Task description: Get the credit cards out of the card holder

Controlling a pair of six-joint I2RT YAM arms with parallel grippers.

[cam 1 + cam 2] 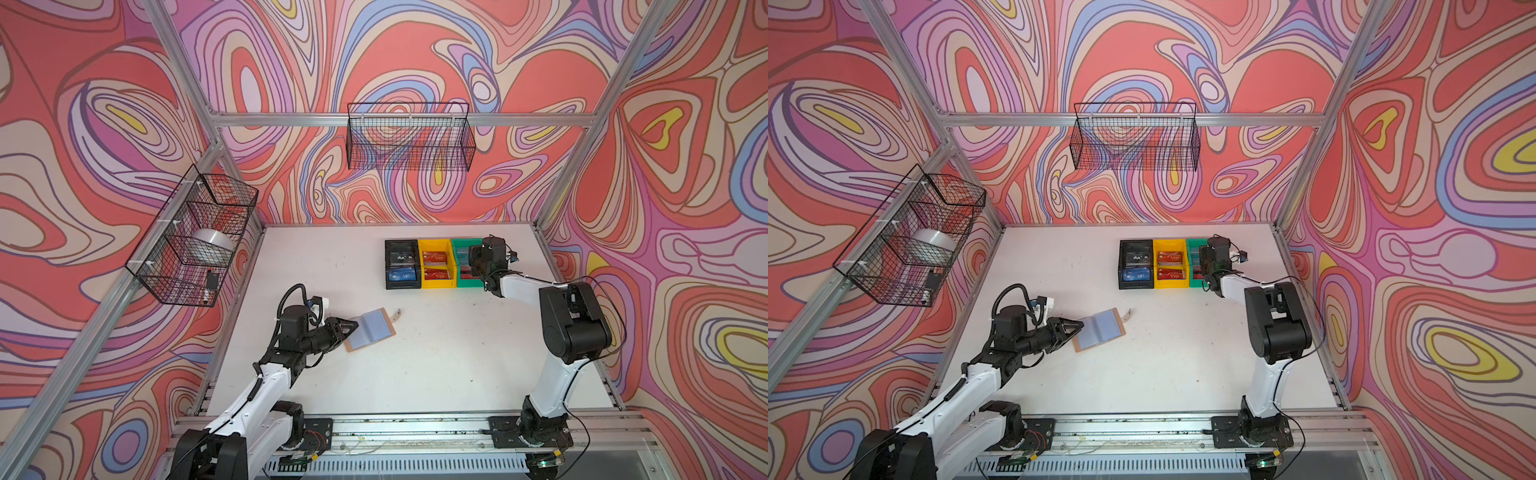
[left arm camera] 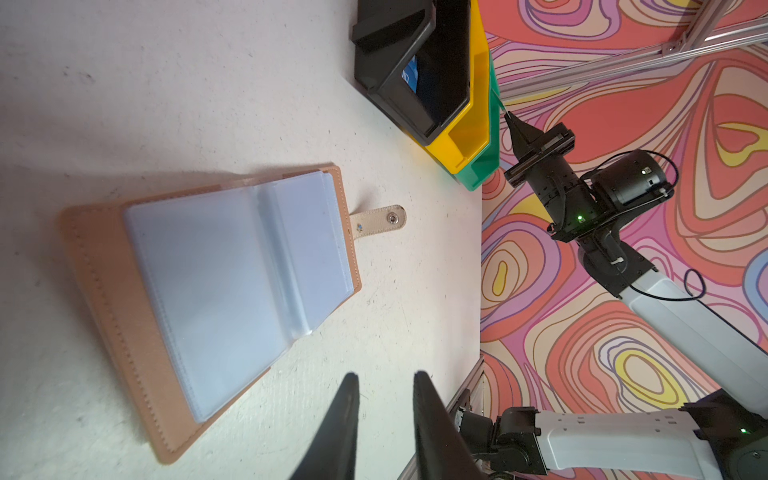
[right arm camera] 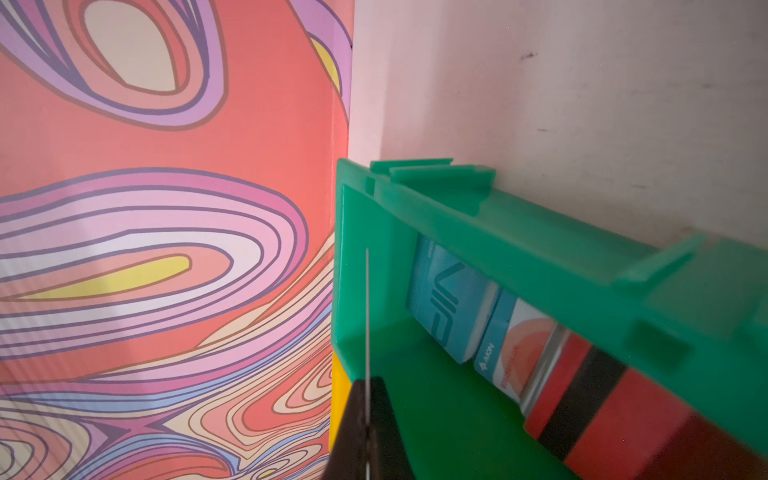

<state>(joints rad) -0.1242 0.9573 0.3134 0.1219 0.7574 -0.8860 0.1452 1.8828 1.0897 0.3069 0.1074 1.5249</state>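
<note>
While right tool [image 3: 368, 384] pinches card [image 3: 367, 311], bins [image 1: 438, 285] near

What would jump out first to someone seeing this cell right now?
Against the swirling pink-and-red walls, the open card holder lies flat left of centre on the white table, its bluish sleeves looking empty, beside the open left end effector. At the back right, the right end effector pinches a credit card edge-on over the green bin, which holds other cards.
</note>
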